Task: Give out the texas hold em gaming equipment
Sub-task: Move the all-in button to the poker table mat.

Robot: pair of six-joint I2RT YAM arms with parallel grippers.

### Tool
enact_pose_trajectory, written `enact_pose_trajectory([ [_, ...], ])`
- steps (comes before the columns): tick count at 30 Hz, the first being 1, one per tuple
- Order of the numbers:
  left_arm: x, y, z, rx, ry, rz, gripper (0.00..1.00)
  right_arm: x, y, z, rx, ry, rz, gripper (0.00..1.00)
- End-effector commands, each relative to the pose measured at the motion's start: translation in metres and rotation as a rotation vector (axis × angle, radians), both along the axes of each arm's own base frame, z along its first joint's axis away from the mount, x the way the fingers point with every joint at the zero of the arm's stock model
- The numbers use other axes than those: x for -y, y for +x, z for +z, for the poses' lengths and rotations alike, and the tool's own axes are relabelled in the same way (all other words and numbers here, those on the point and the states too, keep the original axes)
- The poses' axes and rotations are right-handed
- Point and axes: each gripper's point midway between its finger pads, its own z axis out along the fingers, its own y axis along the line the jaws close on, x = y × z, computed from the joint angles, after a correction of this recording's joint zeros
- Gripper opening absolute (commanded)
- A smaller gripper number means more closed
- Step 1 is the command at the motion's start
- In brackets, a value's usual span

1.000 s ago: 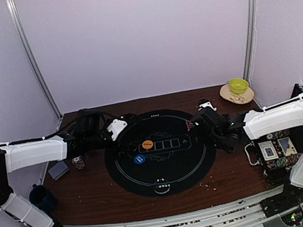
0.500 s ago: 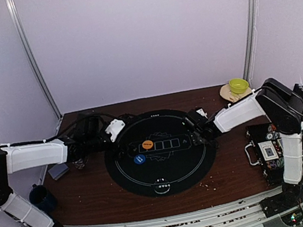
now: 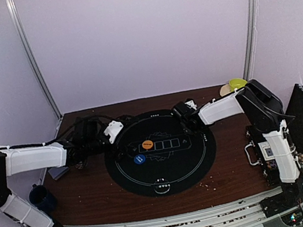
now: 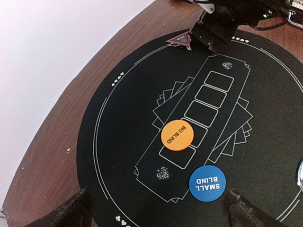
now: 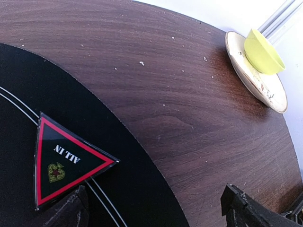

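Note:
The red-edged black "ALL IN" triangle marker (image 5: 61, 161) lies flat on the black round mat (image 3: 168, 172) near its far rim, and also shows in the left wrist view (image 4: 180, 40). My right gripper (image 5: 154, 213) is open just over it, its left finger beside the marker's corner; it shows in the top view (image 3: 182, 114) too. The orange "BIG BLIND" disc (image 4: 177, 135) lies on the mat's printed card boxes and the blue "SMALL BLIND" disc (image 4: 207, 183) beside them. My left gripper (image 4: 156, 215) is open and empty above the mat's left side (image 3: 110, 131).
A grey-blue card deck (image 3: 57, 172) and a dark blue mug (image 3: 40, 198) sit at the left. An open chip case (image 3: 273, 154) stands at the right. The yellow-green bowl (image 5: 262, 52) rests on a plate (image 5: 246, 71) at the far right corner.
My right arm has swung from beside the case leftward and back to the mat's far rim, its elbow now raised. My left arm has shifted only slightly.

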Motion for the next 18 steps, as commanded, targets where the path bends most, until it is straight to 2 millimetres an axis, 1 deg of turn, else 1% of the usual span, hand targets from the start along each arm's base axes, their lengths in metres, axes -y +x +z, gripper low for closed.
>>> enact_pose_trajectory([
  [1,0.001,0.005,0.013,0.051,-0.036,0.014,0.98,0.013,-0.015,-0.022,-0.096,-0.052,0.004,1.0],
  [4,0.003,0.005,0.012,0.048,-0.039,0.01,0.98,0.028,-0.02,-0.007,-0.073,-0.035,-0.023,1.0],
  [6,0.004,0.004,0.011,0.043,-0.04,0.005,0.98,0.038,-0.021,-0.003,-0.066,-0.022,-0.037,1.0],
  [9,0.003,0.005,0.011,0.044,-0.037,0.008,0.98,0.044,-0.019,-0.009,-0.079,-0.024,-0.042,1.0],
  [13,0.001,0.006,0.012,0.053,-0.035,0.017,0.98,0.032,-0.011,-0.029,-0.127,-0.017,-0.001,1.0],
  [14,0.001,0.006,0.012,0.054,-0.035,0.016,0.98,0.027,-0.009,-0.037,-0.144,-0.016,0.012,1.0],
  [17,0.002,0.006,0.009,0.052,-0.031,0.015,0.98,0.017,0.001,-0.046,-0.155,-0.024,0.021,1.0],
  [18,0.002,0.006,0.008,0.049,-0.029,0.015,0.98,0.011,0.008,-0.044,-0.146,-0.024,0.026,1.0],
])
